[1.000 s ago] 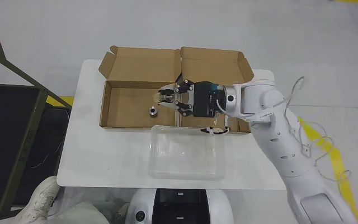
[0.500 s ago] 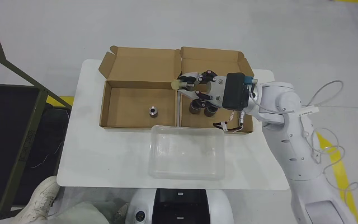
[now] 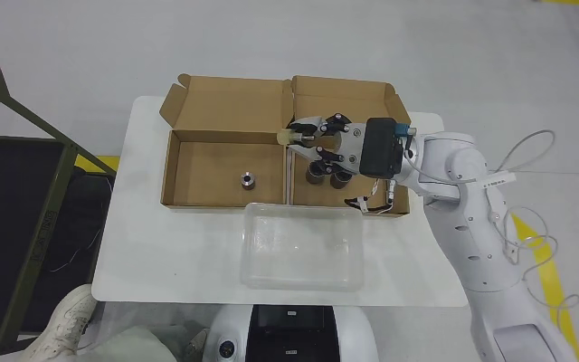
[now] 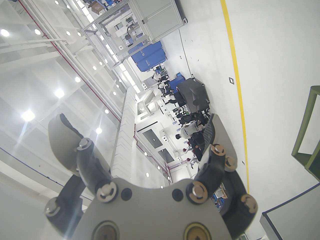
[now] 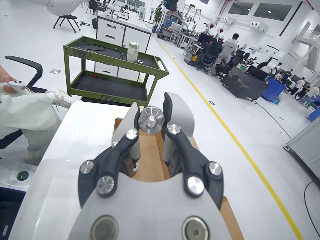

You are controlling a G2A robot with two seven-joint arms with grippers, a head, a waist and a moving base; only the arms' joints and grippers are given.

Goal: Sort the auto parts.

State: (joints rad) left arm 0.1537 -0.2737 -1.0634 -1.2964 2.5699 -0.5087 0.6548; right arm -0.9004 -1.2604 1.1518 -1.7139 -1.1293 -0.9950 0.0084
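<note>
Now the right tool (image 5: 151, 112) is clenched on a round silver metal part (image 5: 151, 122), held above the wall shared by two open cardboard boxes (left box (image 3: 208, 167), right box (image 3: 348, 100)) on the white bench (image 3: 145, 244). Another silver part (image 3: 245, 180) lies in the left box, and dark cylinders (image 3: 327, 176) stand in the right box. The left tool (image 4: 136, 128) is spread, grasping nothing.

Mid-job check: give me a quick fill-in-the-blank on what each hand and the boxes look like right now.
1. The right hand grips a round silver metal part; the left hand holds ____.
2. The left hand is ____, not shut.
3. The small silver metal cylinder sits in the ____ brown cardboard box.
Missing words: nothing; open; left.
</note>
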